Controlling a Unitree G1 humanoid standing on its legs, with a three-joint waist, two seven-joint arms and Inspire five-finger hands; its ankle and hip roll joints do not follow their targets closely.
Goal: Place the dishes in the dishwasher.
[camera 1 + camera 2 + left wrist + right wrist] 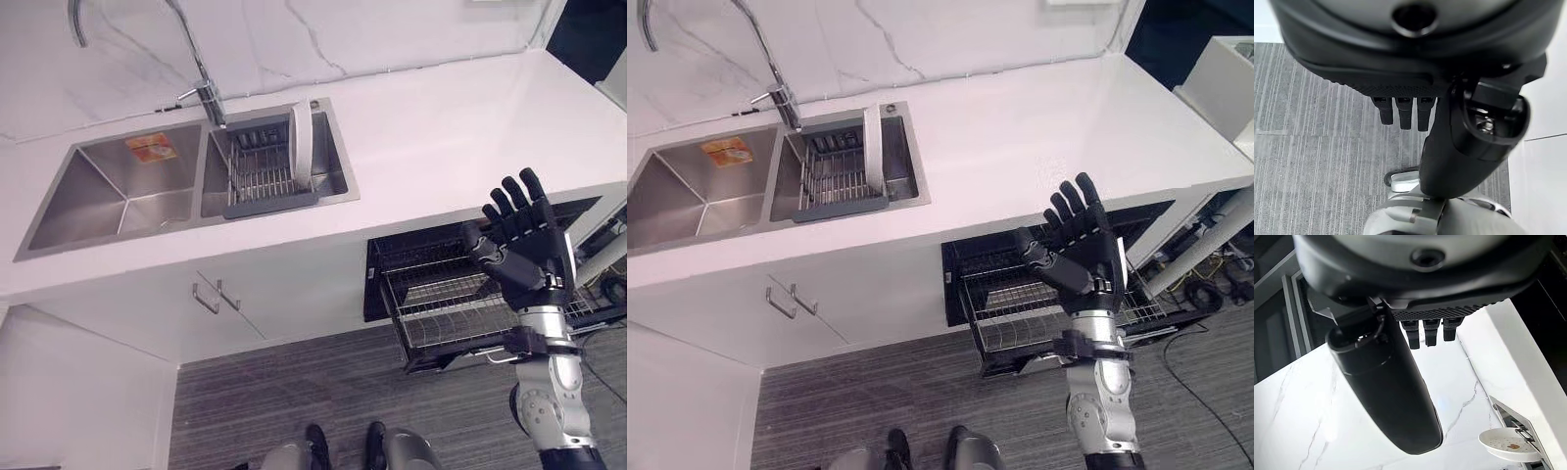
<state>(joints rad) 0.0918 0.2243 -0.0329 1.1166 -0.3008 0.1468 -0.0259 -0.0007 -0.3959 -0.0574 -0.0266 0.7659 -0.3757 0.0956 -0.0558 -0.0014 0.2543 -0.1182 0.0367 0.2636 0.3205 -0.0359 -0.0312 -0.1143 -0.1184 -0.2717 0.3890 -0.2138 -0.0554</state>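
The right robot hand [524, 240] is raised above the pulled-out dishwasher rack [441, 313], fingers straight and spread, palm empty; it reads as a hand poised between moves, not one carrying anything. The rack sits drawn forward from the dark opening under the tabletop [441, 147], presumably so a dish can be lowered straight into its wire slots, and no dish can be made out in it from here.

Further out, the one visible dish, a white plate [302, 142], stands on edge in the grey drying rack [265, 181] set in the right basin of the double sink [98, 196], well apart from the hand (upright, so it drains and offers its rim for a grip). The faucet [201, 83] arches over the divider.

The left robot hand [1405, 110] hangs over the grey floor [1312, 147], fingers relaxed and holding nothing.
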